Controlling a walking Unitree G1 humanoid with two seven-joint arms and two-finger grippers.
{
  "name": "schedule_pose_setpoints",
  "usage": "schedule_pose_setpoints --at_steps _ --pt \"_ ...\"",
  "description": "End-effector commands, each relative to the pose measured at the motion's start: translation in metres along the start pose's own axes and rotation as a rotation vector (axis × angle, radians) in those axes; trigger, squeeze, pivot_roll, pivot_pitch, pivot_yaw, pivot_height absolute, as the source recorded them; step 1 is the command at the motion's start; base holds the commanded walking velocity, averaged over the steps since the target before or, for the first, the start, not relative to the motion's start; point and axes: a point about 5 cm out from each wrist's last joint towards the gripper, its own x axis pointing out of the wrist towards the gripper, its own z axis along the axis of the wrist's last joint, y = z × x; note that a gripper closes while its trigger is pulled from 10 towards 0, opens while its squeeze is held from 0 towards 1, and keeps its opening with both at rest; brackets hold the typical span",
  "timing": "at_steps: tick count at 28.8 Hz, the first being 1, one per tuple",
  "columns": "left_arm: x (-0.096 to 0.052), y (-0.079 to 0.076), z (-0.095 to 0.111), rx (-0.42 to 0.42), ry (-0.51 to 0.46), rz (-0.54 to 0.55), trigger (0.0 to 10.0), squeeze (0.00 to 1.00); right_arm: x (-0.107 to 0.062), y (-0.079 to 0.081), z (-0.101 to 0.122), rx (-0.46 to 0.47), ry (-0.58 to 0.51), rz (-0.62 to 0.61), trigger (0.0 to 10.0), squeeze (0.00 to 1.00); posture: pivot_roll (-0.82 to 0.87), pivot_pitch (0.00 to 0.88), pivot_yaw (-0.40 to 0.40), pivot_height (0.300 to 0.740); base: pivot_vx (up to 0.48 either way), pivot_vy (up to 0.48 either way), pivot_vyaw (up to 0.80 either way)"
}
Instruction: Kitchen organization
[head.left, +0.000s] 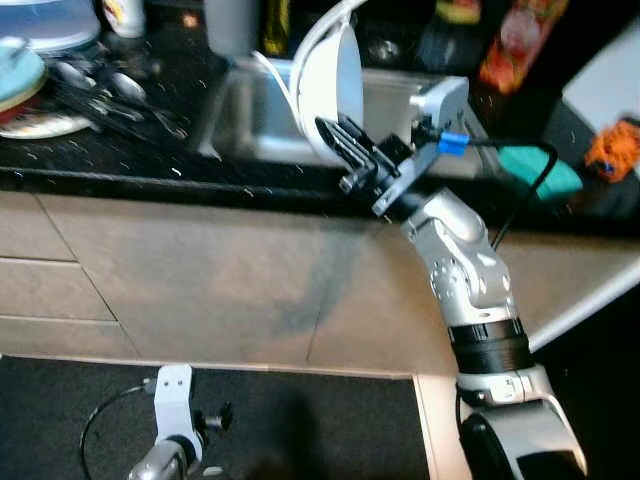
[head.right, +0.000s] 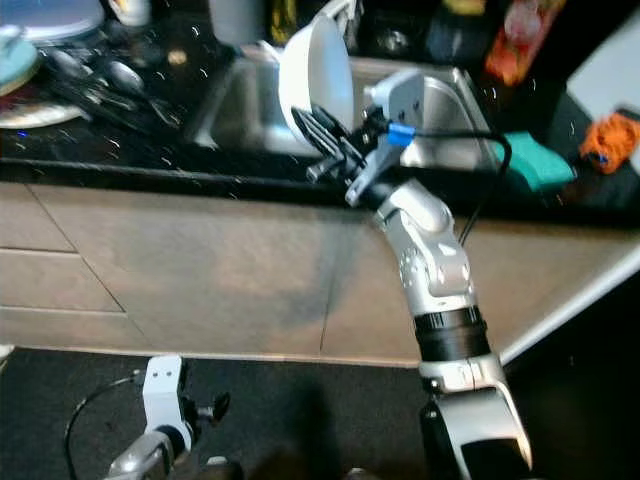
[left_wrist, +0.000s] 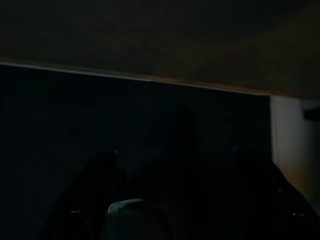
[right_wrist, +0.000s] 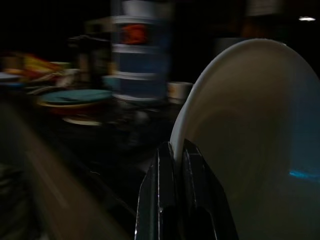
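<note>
My right gripper (head.left: 335, 135) is shut on the rim of a white bowl (head.left: 328, 85), holding it on edge above the front of the steel sink (head.left: 250, 115). The right wrist view shows the black fingers (right_wrist: 172, 170) pinching the bowl's (right_wrist: 250, 130) edge. My left arm (head.left: 175, 425) hangs idle low over the dark floor mat; the left wrist view is very dark.
Black counter (head.left: 120, 165) runs along the sink. Left of the sink lie cutlery (head.left: 110, 95) and stacked plates (head.left: 20, 85). A teal cloth (head.left: 535, 170) and an orange scrubber (head.left: 612, 148) sit to the right. Bottles (head.left: 520, 40) stand behind. Beige cabinet fronts (head.left: 200, 280) below.
</note>
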Motion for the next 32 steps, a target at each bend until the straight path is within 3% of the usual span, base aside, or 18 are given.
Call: schedule_pose_setpoints --at_steps 1,21,32 --pt "0.0 -0.003 -0.006 0.003 0.029 -0.005 10.0 0.0 0.002 0.003 0.003 -0.002 -0.014 0.016 10.0 0.0 0.04 0.094 -0.074 0.74 0.0 0.0 0.0" --pt "0.001 -0.007 -0.005 0.013 0.024 -0.016 10.0 0.0 0.004 0.013 0.0 -0.008 0.002 0.102 10.0 0.0 0.05 0.082 -0.078 0.74 0.0 0.0 0.0" --pt "0.001 -0.009 -0.006 0.014 0.026 -0.02 10.0 0.0 0.006 0.016 -0.001 0.013 -0.009 0.117 10.0 0.0 0.05 0.085 -0.081 0.74 0.0 0.0 0.64"
